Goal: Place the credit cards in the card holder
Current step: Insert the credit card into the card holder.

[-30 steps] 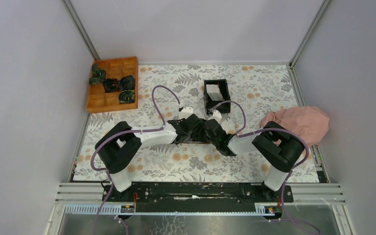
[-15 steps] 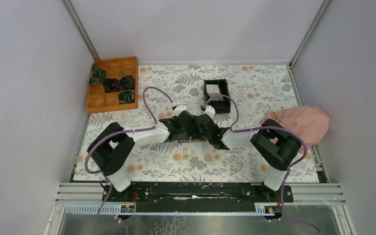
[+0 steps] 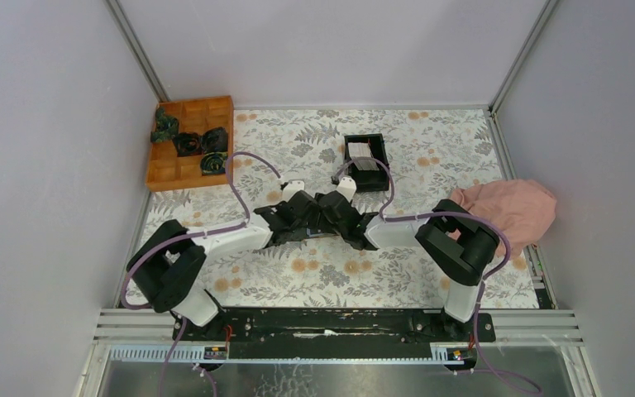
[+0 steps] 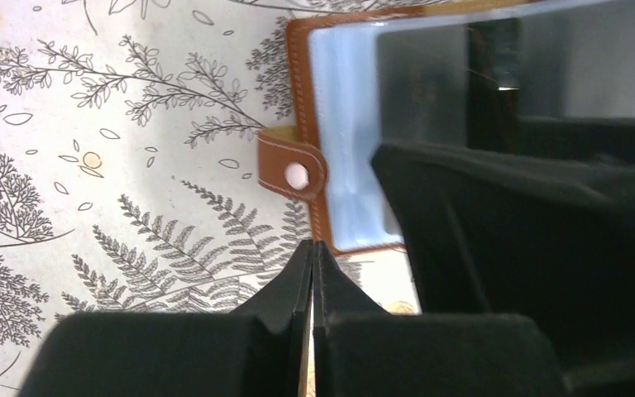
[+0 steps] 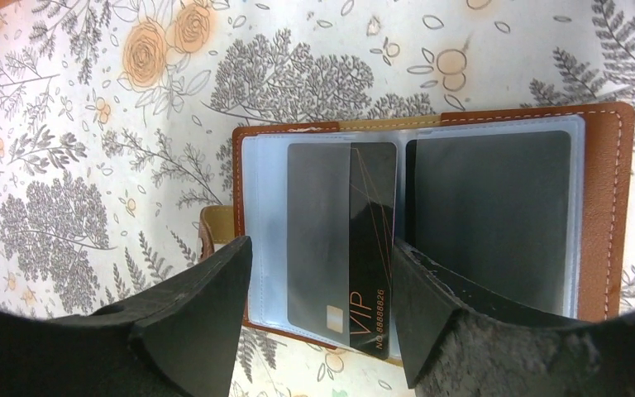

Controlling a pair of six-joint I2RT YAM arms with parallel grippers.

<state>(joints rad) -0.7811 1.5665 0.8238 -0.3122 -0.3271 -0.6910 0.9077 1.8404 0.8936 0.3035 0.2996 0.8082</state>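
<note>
The card holder (image 5: 603, 207) is lying open on the counter (image 3: 314, 281), midway between the two arms, its clear pockets facing up. A dark VIP card (image 5: 372, 248) is sitting in the pocket that shows on the left in the right wrist view, overlapping the grey panel there. It is not fully seated yet, as its black strip is still outside the clear pocket. The right fingers (image 5: 198, 322) are standing wide apart on either side of that card, gripping nothing. The left fingers (image 4: 289, 289) are pressing together, empty, just beside the holder's snap tab (image 4: 293, 174). The task is looking only partly done: a card is in each side of the holder, the VIP one still partly out of its pocket, while pale credit cards (image 3: 362, 154) are standing in the black box (image 3: 364, 138) farther back, waiting to be fetched.
</note>
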